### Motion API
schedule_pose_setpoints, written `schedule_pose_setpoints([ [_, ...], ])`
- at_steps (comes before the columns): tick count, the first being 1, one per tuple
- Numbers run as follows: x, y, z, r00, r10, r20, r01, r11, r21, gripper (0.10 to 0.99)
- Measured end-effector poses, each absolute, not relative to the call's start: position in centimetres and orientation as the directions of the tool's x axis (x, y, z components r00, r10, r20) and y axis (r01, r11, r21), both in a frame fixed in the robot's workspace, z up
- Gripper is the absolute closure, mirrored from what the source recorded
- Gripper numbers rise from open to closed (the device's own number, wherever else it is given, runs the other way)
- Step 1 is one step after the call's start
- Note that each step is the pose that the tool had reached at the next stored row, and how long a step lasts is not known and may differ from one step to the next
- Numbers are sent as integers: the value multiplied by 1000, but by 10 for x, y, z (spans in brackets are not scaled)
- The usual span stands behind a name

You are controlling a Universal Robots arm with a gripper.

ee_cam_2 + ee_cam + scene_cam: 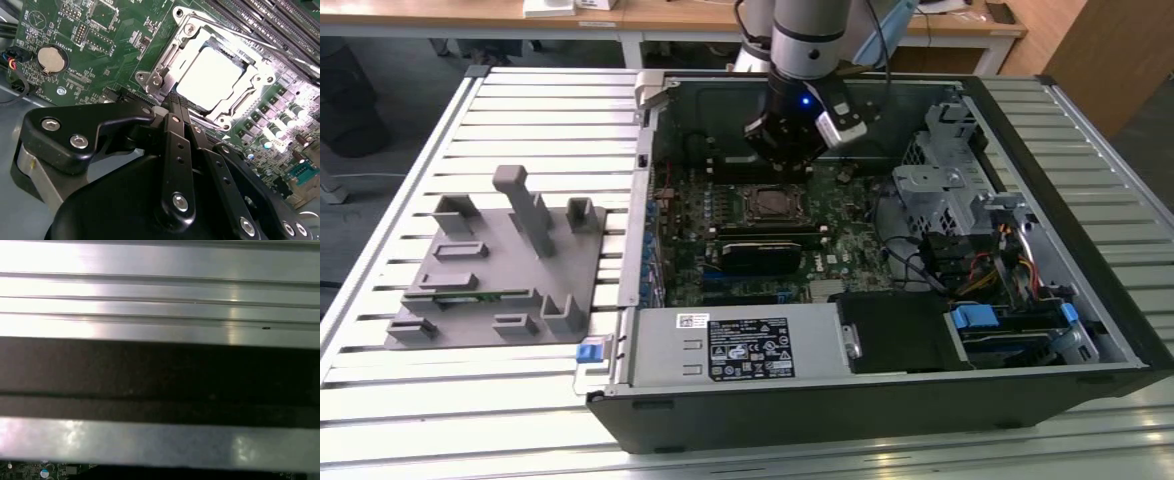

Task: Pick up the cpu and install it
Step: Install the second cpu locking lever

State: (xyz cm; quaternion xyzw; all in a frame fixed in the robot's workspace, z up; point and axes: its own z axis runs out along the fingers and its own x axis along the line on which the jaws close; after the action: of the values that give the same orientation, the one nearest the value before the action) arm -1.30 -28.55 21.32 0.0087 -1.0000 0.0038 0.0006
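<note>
Cpu (214,76) already seated in socket (165,65) — install step; fingers (176,107) closed, empty, at its 7 o'clock — retreat needs clearance.

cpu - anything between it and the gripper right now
Nothing visible. In the second wrist view the cpu already sits in the socket, its bright top uncovered, and the gripper sits just off the socket's edge. The exterior view shows the gripper above the board inside the open case.
</note>
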Motion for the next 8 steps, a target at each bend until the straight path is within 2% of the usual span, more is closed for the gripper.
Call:
schedule_pose_setpoints([
  [8, -13, -289, 213, -1000, -17, 1, -17, 1000, -8, 965],
])
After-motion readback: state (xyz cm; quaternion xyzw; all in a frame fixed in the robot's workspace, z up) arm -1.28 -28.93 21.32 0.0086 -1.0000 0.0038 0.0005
